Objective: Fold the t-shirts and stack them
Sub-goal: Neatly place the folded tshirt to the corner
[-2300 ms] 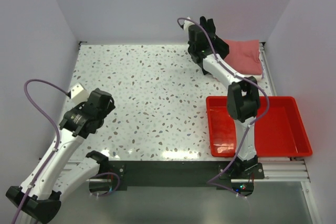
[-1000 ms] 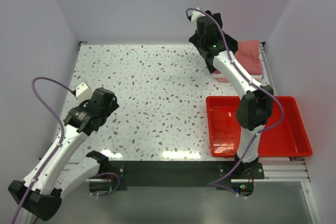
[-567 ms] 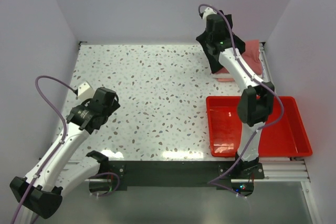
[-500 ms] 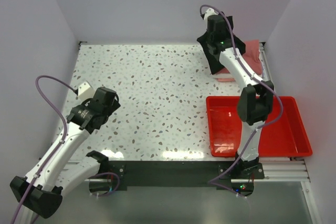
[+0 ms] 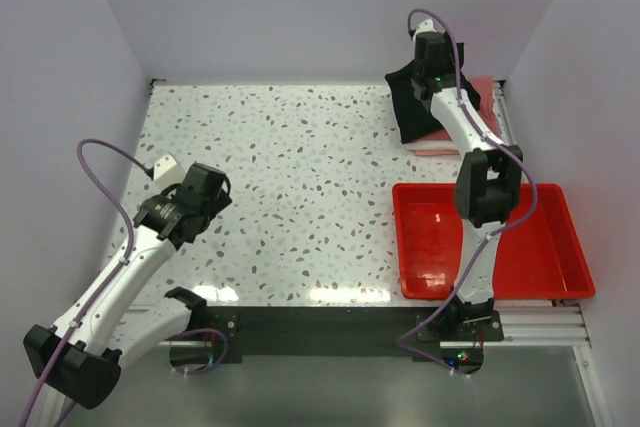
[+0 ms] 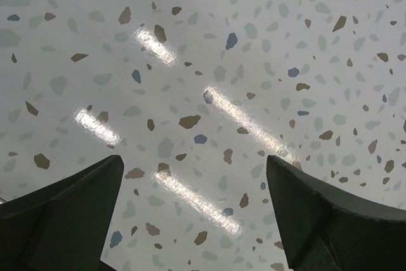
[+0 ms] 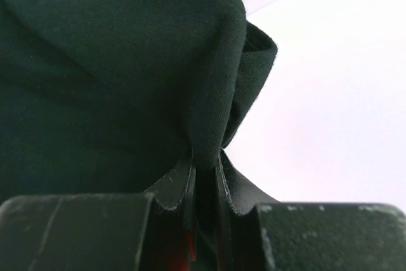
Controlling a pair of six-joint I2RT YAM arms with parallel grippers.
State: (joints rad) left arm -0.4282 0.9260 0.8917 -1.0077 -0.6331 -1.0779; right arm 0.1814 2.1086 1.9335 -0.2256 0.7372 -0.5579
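Jaws: right jaws were clenched on a bunched fold of the black t-shirt, held up at the far right by the salmon-pink t-shirt; left jaws stood released above the table.

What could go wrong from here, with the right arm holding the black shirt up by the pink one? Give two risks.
1. The right gripper pinches just a small fold of the black shirt; the cloth may slip out and fall in a heap.
2. The black shirt hangs smoothly over the pink shirt, so it may drag across and rumple it. The left gripper is open, far off, and cannot help spread it.
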